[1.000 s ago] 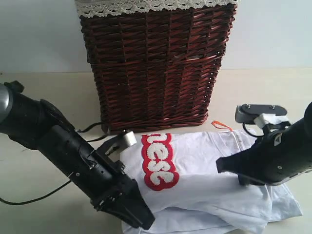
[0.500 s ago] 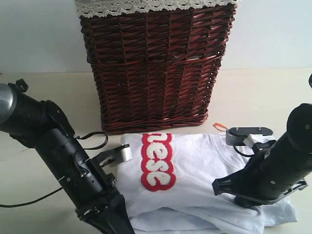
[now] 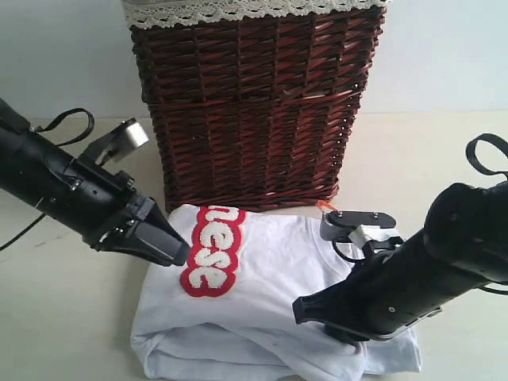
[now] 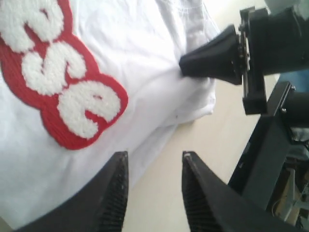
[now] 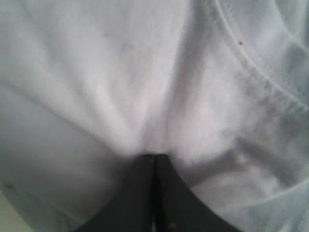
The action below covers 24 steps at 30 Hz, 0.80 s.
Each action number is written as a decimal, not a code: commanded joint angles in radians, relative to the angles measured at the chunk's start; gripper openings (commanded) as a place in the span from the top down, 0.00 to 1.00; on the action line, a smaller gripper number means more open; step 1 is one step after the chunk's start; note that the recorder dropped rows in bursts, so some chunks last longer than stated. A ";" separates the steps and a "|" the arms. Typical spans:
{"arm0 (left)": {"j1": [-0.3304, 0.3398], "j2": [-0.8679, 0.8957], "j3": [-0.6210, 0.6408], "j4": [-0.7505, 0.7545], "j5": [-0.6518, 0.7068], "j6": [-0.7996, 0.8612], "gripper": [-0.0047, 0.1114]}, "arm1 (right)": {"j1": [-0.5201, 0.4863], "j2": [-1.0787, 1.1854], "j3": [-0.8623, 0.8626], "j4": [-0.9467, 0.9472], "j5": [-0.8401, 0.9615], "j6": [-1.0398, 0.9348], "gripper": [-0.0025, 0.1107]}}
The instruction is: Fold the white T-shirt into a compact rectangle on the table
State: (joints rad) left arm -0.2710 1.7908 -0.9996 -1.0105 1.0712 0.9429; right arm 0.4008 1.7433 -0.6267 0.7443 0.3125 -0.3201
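Note:
The white T-shirt [image 3: 278, 262] lies folded in layers on the table [image 3: 71, 317], its red-outlined lettering [image 3: 210, 250] facing up near its left edge. My left gripper [image 3: 181, 254] hovers open at that edge; in the left wrist view its tips [image 4: 154, 157] frame bare table [image 4: 193, 159] beside the shirt [image 4: 145, 48], holding nothing. My right gripper [image 3: 300, 309] is low over the shirt's front right part. In the right wrist view its jaws [image 5: 154, 155] are closed, with the fabric [image 5: 120, 72] puckered and converging at the tips. A scrap of orange tag [image 3: 324, 206] shows behind the shirt.
A tall dark red-brown wicker basket [image 3: 250, 103] with lace trim stands right behind the shirt. Black cable loops [image 3: 63, 119] [image 3: 484, 151] rise from the left arm and the right arm. Pale table spreads to the left and far right.
The shirt has slid left as my right gripper moved left with it. My left arm swung up and back from the front edge to the shirt's left side.

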 commanded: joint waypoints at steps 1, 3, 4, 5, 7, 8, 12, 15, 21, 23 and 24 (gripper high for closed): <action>-0.029 0.008 -0.004 -0.041 -0.039 0.027 0.64 | 0.007 -0.053 0.010 -0.010 -0.031 0.008 0.98; -0.031 0.012 -0.004 -0.026 -0.021 0.025 0.64 | 0.007 -0.106 0.010 -0.010 -0.034 0.010 0.98; -0.031 0.012 -0.004 -0.015 -0.011 0.025 0.64 | 0.007 -0.128 0.010 -0.015 -0.040 0.010 0.97; -0.031 0.005 -0.004 -0.010 0.011 0.025 0.64 | 0.007 -0.157 0.010 -0.027 -0.046 0.010 0.95; -0.018 -0.023 -0.004 -0.005 0.025 0.031 0.67 | 0.007 -0.212 0.010 -0.048 -0.057 0.010 0.90; -0.018 -0.043 -0.004 -0.005 0.027 0.031 0.72 | 0.007 -0.244 0.010 -0.058 -0.062 0.010 0.88; -0.016 -0.146 0.008 0.004 -0.001 0.013 0.96 | 0.007 -0.374 0.010 -0.143 -0.087 0.045 0.91; -0.016 -0.241 0.054 0.004 -0.039 0.013 0.96 | 0.007 -0.466 0.010 -0.242 -0.104 0.110 0.98; -0.016 -0.532 0.223 0.005 -0.304 -0.007 0.96 | 0.007 -0.694 0.010 -0.634 -0.045 0.328 0.98; -0.016 -0.661 0.296 0.005 -0.438 -0.009 0.96 | 0.007 -0.780 0.010 -0.811 0.002 0.457 0.98; -0.016 -0.698 0.312 0.005 -0.470 -0.009 0.96 | 0.007 -0.805 0.012 -0.869 0.024 0.495 0.98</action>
State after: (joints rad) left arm -0.2898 1.1869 -0.7369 -1.0034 0.7176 0.9421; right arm 0.4068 1.0127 -0.6210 0.0555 0.2891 0.0588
